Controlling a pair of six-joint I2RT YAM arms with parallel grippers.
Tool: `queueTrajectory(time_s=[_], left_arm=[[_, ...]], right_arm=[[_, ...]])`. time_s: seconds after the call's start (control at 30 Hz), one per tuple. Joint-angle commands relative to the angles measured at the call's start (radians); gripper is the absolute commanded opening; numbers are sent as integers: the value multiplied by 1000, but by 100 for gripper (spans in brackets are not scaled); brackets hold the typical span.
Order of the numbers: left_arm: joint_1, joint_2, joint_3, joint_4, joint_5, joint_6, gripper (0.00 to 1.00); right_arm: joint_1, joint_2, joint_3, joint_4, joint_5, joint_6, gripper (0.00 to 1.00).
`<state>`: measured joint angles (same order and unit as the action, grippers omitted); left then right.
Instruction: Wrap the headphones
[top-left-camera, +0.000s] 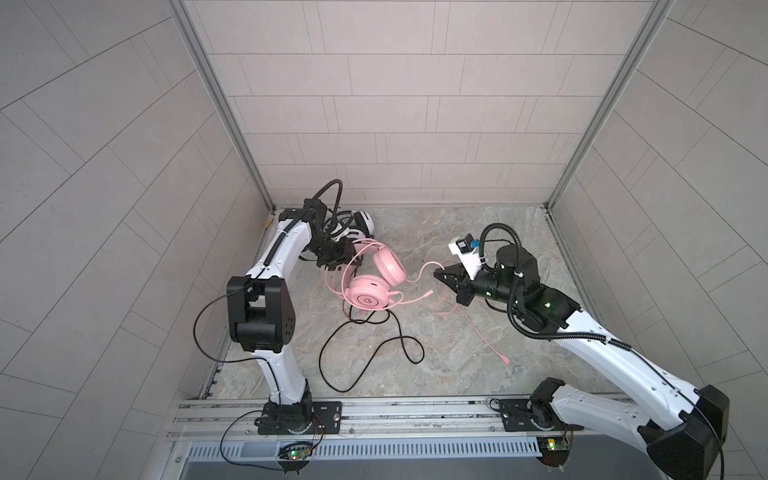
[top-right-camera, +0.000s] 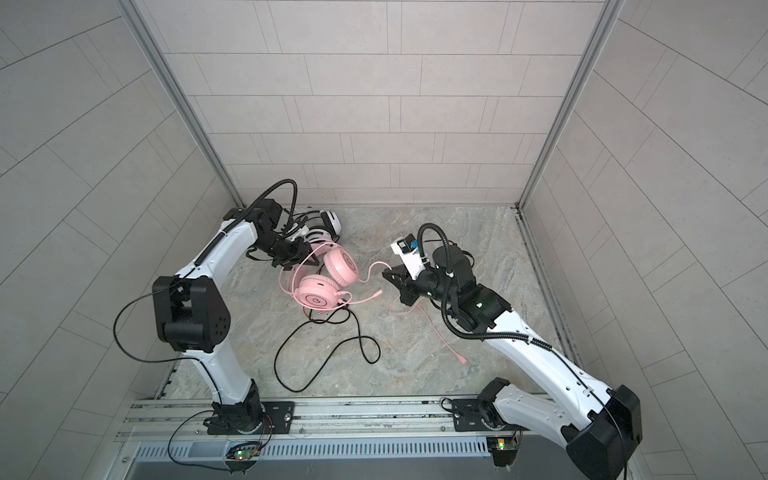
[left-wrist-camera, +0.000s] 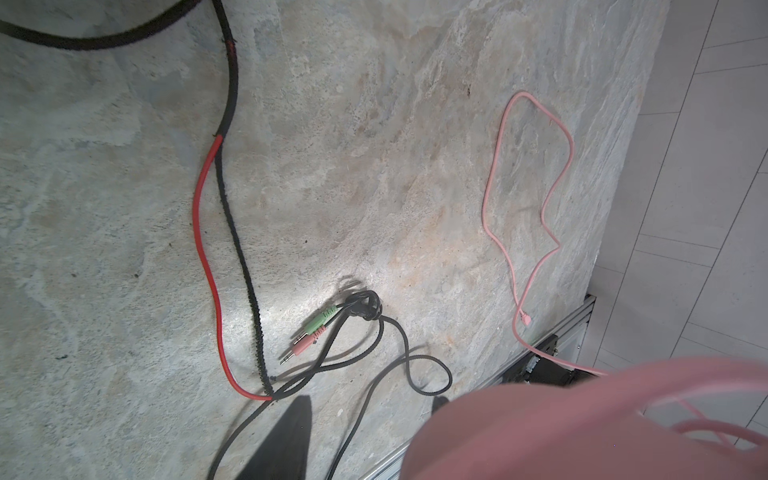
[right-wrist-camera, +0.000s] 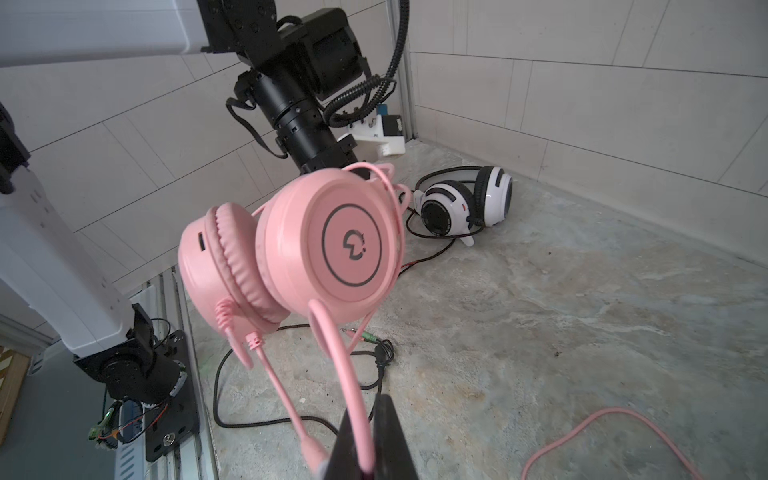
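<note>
Pink over-ear headset (right-wrist-camera: 332, 249) hangs clear of mottled stone tabletop (top-left-camera: 478, 353), headband pinched in left gripper (top-left-camera: 338, 259). Right gripper (right-wrist-camera: 365, 415) pressed together on thin pink cable (right-wrist-camera: 351, 386) just beside earcups; loose tail trails across table. White-and-black headset (right-wrist-camera: 465, 203) lies near back corner, thin black cable (top-left-camera: 374, 353) sprawled below. Judgement: wind under light tension around cups, left holding steady, keeping clear of black loops.
</note>
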<state>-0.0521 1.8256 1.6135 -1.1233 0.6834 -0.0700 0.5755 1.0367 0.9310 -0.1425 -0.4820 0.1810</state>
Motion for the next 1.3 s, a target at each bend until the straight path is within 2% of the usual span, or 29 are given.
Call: queueTrajectory(time_s=[0.0, 0.27, 0.47, 0.63, 0.93, 1.1, 1.27], left_arm=[[4, -41, -15, -32, 64, 8, 0], [4, -73, -10, -21, 112, -5, 0], [4, -111, -2, 42, 223, -70, 0], [4, -149, 24, 88, 242, -122, 0], [6, -229, -20, 331, 307, -331, 0], [14, -275, -85, 529, 371, -486, 0], [30, -307, -121, 618, 371, -561, 0]], right_arm=[[-27, -6, 17, -13, 14, 25, 4], [-163, 24, -44, -1, 63, 109, 4], [-177, 119, -98, 20, 89, 116, 4], [-178, 174, -139, 66, 91, 126, 3], [-215, 263, -174, 56, 177, 139, 1], [-247, 284, -188, 54, 137, 169, 1], [-251, 298, -195, 56, 135, 168, 1]])
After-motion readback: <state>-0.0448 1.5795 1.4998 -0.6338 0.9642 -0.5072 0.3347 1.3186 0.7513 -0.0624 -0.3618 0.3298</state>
